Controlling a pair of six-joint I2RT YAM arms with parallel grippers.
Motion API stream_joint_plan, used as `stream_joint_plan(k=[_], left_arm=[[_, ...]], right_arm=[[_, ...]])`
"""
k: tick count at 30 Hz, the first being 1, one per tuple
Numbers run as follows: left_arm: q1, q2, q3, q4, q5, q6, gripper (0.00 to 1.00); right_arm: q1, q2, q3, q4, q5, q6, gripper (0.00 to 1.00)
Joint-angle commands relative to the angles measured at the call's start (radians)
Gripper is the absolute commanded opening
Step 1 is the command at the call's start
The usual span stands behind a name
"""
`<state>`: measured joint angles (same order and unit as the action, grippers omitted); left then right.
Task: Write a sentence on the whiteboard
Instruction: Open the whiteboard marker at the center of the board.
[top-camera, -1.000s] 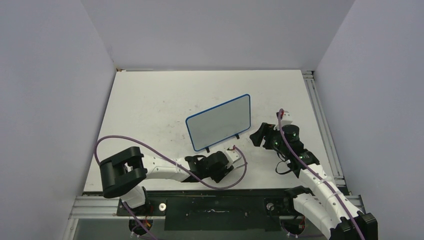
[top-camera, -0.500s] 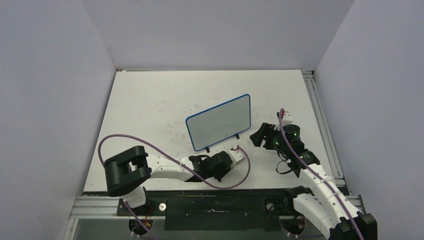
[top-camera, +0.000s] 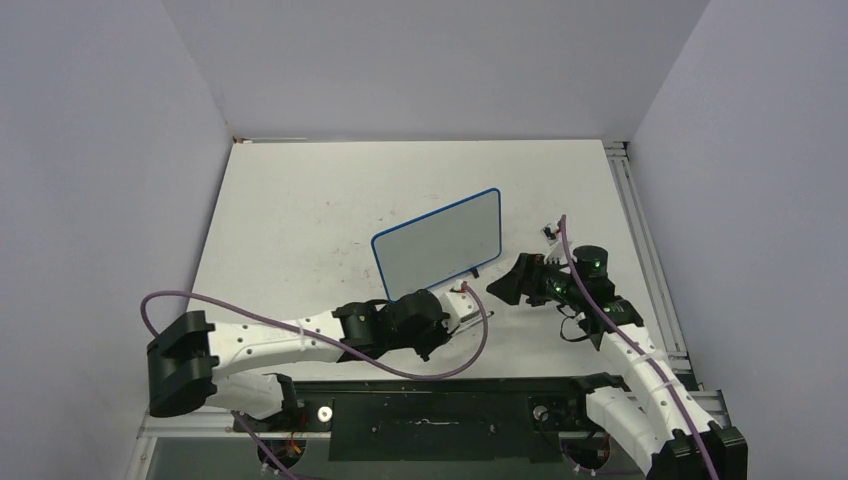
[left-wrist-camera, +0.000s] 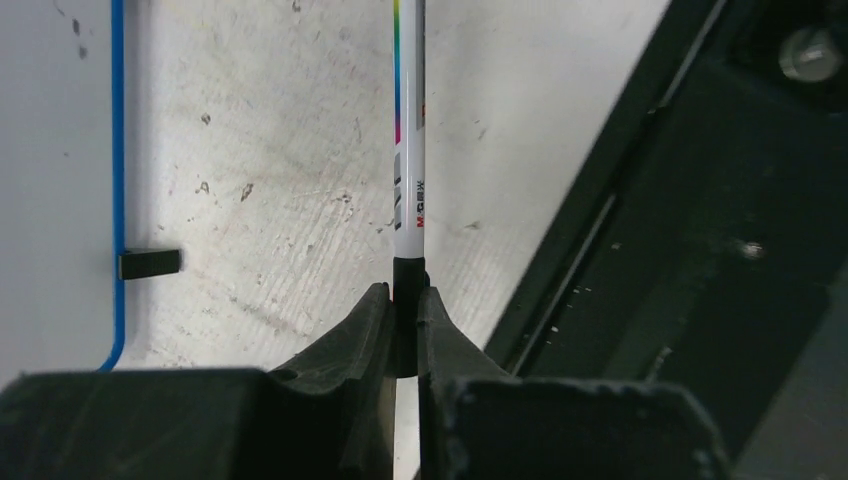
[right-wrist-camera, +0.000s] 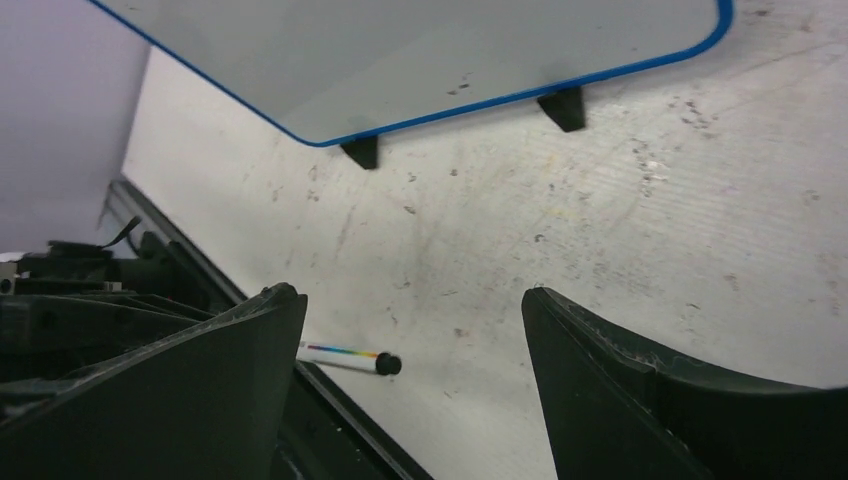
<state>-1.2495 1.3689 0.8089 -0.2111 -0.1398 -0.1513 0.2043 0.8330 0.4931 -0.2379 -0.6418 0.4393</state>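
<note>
Near the middle of the table (top-camera: 300, 200) the whiteboard (top-camera: 440, 245) stands upright on black feet (right-wrist-camera: 565, 108), with its long axis running from near-left to far-right and its face toward the arms. The left gripper (left-wrist-camera: 403, 300) is clamped on the black end of a white marker (left-wrist-camera: 409, 150), which points straight away from it, probably low over the table. The right gripper (right-wrist-camera: 412, 300) hangs with its jaws wide apart near the board's right end.

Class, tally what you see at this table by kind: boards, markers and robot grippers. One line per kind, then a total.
whiteboard: 1
marker: 1
grippers: 2 (left gripper, right gripper)
Total: 4
</note>
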Motion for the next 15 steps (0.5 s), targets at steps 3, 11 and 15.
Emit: stream_joint_plan(k=[3, 11, 15], left_arm=[[0.021, -0.155, 0.079, -0.188, 0.235, 0.117, 0.0], [0.029, -0.221, 0.065, -0.235, 0.285, 0.175, 0.0], [0.064, -0.263, 0.054, -0.239, 0.338, 0.193, 0.0]], right_arm=[[-0.03, 0.007, -0.074, 0.357, -0.428, 0.215, 0.79], [0.056, 0.015, -0.083, 0.355, -0.5, 0.256, 0.75], [0.134, 0.041, -0.085, 0.28, -0.48, 0.199, 0.68]])
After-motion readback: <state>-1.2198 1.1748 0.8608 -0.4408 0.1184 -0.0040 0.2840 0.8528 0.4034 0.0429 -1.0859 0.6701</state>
